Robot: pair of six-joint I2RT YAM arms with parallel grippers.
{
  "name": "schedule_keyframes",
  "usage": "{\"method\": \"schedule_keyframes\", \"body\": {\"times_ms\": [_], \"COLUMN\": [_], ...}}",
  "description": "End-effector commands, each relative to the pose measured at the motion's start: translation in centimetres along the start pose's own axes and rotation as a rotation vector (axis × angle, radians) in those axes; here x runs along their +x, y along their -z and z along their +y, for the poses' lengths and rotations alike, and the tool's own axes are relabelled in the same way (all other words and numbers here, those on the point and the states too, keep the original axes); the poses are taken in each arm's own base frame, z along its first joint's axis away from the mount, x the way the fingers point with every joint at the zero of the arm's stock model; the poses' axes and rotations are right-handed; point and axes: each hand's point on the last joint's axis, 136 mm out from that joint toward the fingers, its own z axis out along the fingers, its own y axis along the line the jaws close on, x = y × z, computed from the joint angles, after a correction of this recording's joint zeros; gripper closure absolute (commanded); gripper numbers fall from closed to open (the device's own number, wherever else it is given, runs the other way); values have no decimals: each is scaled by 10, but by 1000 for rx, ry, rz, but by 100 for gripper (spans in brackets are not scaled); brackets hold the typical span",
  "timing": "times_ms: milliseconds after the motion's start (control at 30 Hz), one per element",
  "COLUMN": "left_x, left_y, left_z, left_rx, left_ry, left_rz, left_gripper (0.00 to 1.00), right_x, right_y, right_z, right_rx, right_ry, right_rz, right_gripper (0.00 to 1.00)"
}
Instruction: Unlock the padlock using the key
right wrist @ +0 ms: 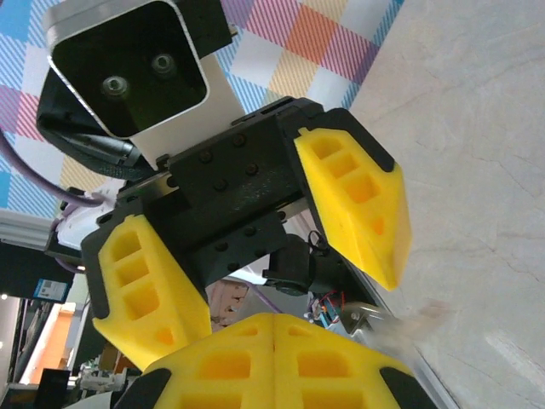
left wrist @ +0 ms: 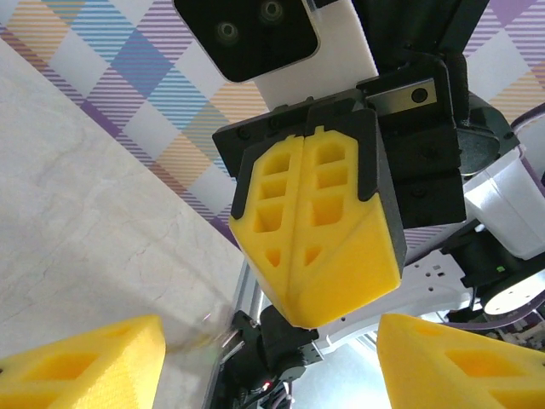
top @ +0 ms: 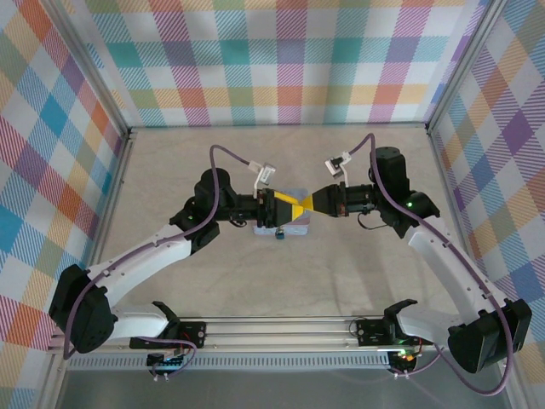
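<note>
The two arms meet nose to nose over the middle of the worktop (top: pixel 213 281). The right end effector (left wrist: pixel 311 281) is squeezed tight, with its two yellow pads pressed flat together. The key is too small to spot, so nobody can tell if it sits in that pinch. The left end effector (top: pixel 292 208) is spread wide and holds nothing. Its fingers (right wrist: pixel 358 200) stand on both sides of the right one's tip. The padlock (top: pixel 279 233) looks like the tiny teal speck just at the near edge of the pale blue tin (top: pixel 294 223), below both arms and held by neither. A lot could go wrong from here. If the left one squeezes now, it may grab the other arm's pads and not the key, and the two could jam or push each other. If a key is being passed over, it is thin and could slip and fall. A low bump could also knock the little padlock away from the tin.
</note>
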Motion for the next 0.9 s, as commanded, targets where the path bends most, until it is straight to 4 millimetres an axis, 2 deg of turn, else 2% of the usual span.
{"method": "schedule_keyframes", "body": {"times_ms": [0,100,200,267,400,467,533,667,867], "left_x": [-15,-15,-14,-12,-5,3,13,36,75], "left_y": [3,2,0,1,11,20,32,64,106], "left_z": [-21,-17,-12,-6,9,22,35,55,78], "left_rx": [69,58,46,15,-87,-173,-267,-443,-637], "left_ry": [-62,-54,-47,-42,-27,-11,14,73,194], "left_rz": [-33,-30,-30,-32,-58,-62,-66,-90,-111], "left_gripper": [31,20,20,21,18,17,16,12,12], "right_x": [1,2,4,3,6,12,19,47,87], "right_y": [-1,-3,-5,-5,-6,-4,-1,-1,-12], "right_z": [15,17,16,6,-34,-62,-87,-131,-179], "right_rx": [-66,-81,-80,-32,135,246,349,554,775], "right_ry": [38,44,49,41,-24,-67,-99,-159,-210], "right_rz": [20,34,39,21,-3,-18,-26,9,72], "right_gripper": [94,94,94,93,84,71,66,59,51]}}
